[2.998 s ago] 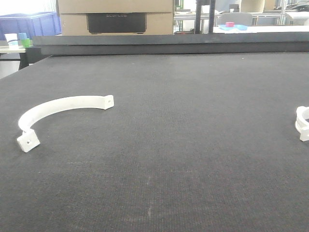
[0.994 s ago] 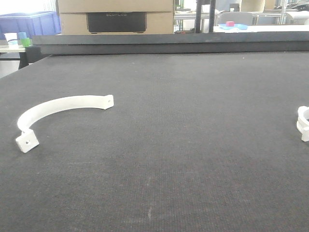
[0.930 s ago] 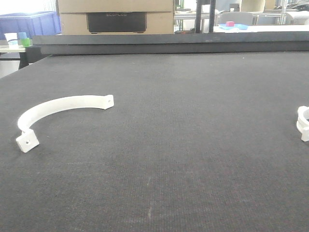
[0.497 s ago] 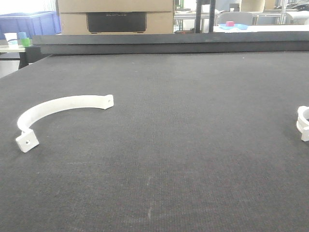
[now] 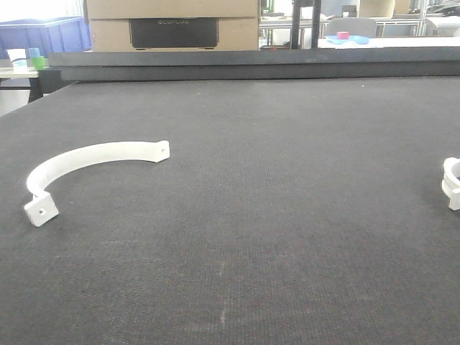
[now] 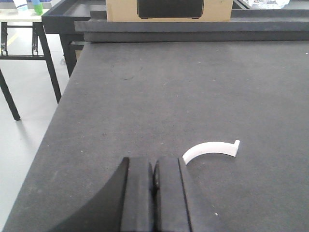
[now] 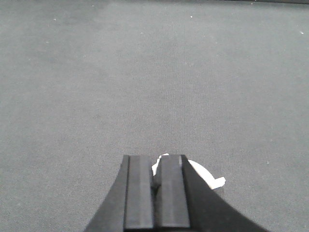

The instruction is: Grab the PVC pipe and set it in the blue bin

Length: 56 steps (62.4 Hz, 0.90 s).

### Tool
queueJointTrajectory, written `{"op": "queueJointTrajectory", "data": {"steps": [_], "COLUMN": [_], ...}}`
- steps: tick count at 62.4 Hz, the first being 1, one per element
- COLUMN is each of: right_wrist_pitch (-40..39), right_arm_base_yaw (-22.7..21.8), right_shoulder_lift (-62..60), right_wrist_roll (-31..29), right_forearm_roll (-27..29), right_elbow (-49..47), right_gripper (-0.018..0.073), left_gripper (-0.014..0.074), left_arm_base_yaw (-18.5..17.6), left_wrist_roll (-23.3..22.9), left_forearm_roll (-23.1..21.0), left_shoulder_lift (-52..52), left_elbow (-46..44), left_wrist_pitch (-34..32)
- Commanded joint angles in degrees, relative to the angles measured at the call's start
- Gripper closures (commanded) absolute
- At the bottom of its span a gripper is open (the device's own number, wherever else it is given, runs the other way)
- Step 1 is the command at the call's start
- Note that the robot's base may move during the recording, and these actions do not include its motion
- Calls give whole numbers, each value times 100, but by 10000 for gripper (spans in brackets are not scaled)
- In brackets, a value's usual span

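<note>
The left gripper [image 6: 154, 186] is shown with its fingers pressed together, nothing held. The right gripper [image 7: 154, 188] is closed likewise. A curved white PVC piece [image 5: 93, 153] lies flat on the dark table [image 5: 287, 215], left side. A second white piece [image 7: 207, 176], partly hidden, is possibly similar.

Front view nudged, nothing else
The white fitting [image 5: 451, 184] at the right edge sits slightly further out of view than three seconds ago
</note>
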Motion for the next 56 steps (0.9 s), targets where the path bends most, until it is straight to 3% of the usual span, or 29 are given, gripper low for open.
{"op": "queueJointTrajectory", "data": {"steps": [1,13,20,33,48,56], "right_wrist_pitch": [-175,-217,-203,-203,-203,-225], "right_arm_base_yaw": [-21,369,627,638,638,638], "right_shoulder_lift": [5,5,5,47,394,931], "right_wrist_roll": [-18,-18,-18,-7,5,5], "right_forearm_roll": [-2,38,38,70,59,48], "right_elbow": [5,5,5,5,5,5], "right_gripper": [727,727,727,727,727,727], "left_gripper": [707,707,707,707,707,707], "left_arm_base_yaw": [7,7,7,-34,-477,-581], "left_wrist_roll": [-14,-134,-119,-49,-49,-49], "left_forearm_roll": [-113,-81,2,38,-58,-335], "left_shoulder_lift": [24,629,1332,2952,4178,4502], "left_elbow": [13,-558,-1024,-1831,-1961,-1961], "left_wrist_pitch": [118,1126,1148,1042,934,985]}}
